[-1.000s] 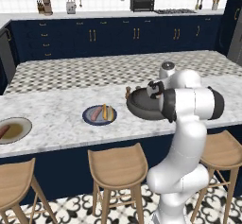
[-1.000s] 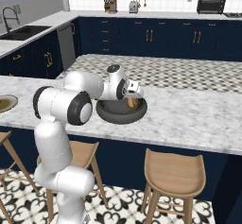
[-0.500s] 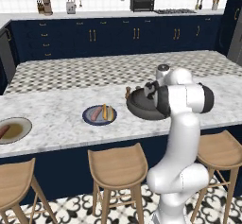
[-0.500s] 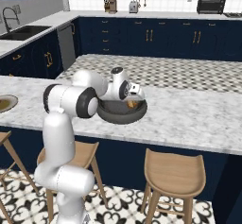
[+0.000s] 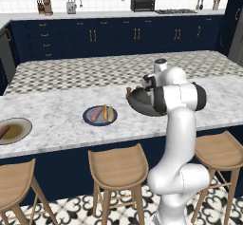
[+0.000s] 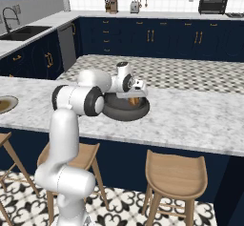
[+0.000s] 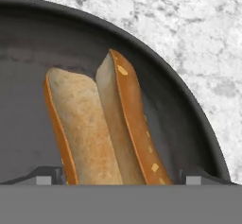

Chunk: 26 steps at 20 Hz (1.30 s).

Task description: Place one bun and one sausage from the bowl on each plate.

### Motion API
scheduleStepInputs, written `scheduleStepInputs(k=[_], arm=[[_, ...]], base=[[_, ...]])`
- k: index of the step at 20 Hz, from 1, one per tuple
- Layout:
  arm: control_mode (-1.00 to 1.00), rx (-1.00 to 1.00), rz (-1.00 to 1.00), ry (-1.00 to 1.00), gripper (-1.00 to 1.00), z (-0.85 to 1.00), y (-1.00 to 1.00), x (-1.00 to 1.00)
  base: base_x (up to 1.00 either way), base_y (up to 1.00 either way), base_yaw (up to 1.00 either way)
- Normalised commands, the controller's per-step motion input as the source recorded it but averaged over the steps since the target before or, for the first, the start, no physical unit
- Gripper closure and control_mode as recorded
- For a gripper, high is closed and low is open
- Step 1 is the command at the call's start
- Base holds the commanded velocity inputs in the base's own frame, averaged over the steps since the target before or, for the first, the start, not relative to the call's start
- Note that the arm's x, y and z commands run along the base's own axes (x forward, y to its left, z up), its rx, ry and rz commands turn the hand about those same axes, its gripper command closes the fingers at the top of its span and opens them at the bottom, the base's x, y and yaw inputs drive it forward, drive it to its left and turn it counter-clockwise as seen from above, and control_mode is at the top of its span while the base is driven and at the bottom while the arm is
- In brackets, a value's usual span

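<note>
the jaws stand wide apart, low in the bowl [image 7: 198, 109] on the table [image 5: 57, 117], straddling a bun [image 7: 104, 124]. step in hand: picking that bun. next, close and carry it to the beige plate [image 5: 23, 135], which has a sausage [image 5: 4, 132].

Bun [image 7: 99, 124]: matt, rough tan crumb, glossy orange-brown crust; bowl [image 7: 189, 124]: smooth dark grey, dull sheen; counter [image 7: 189, 24]: polished grey-veined white marble.

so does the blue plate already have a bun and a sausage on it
Yes, in the left base view the blue plate holds one sausage and one bun side by side.
</note>
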Motion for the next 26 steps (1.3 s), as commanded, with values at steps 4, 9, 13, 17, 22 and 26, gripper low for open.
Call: scheduleStepInputs(k=[4,9,13,17,22,26], arm=[[-1.0,0.0,0.02,-0.01,1.0,-0.24,0.13,-0.67],[-1.0,0.0,0.0,-0.32,1.0,0.66,0.14,-0.95],[-1.0,0.0,0.0,-0.34,1.0,1.0,0.21,-0.91],[-1.0,0.0,-0.02,-0.16,1.0,0.64,0.23,-1.0],[-1.0,0.0,-0.02,-0.06,1.0,0.27,0.28,-1.0],[1.0,0.0,0.0,0.0,1.0,0.03,0.05,-0.24]], base=[[0.0,0.0,0.0],[0.0,0.0,0.0],[0.0,0.0,0.0],[0.0,0.0,0.0],[0.0,0.0,0.0],[-0.75,0.49,0.0]])
